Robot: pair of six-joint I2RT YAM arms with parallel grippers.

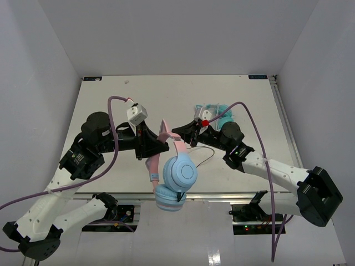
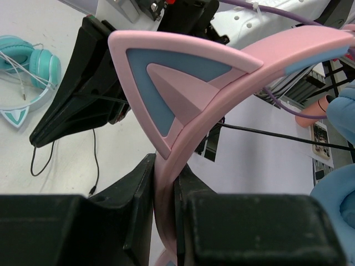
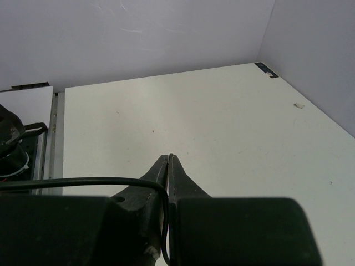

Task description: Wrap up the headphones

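The headphones have a pink cat-ear headband (image 1: pixel 168 145) and round light-blue ear cups (image 1: pixel 179 172) that hang over the table's near edge. My left gripper (image 1: pixel 162 147) is shut on the headband and holds the headphones up. In the left wrist view its jaws pinch the pink band (image 2: pixel 165 188) just below a cat ear (image 2: pixel 177 77). My right gripper (image 1: pixel 178 132) is close behind the band and shut on the thin black cable (image 1: pixel 203 161). In the right wrist view the cable (image 3: pixel 83 180) runs in from the left and passes between the closed fingers of that gripper (image 3: pixel 169 160).
A second pair with white cat ears and teal cups (image 1: pixel 214 113) lies on the table behind the right arm, also in the left wrist view (image 2: pixel 30 64). Purple arm cables (image 1: pixel 113 119) loop above both arms. The table's near edge (image 1: pixel 222 194) runs just under the ear cups.
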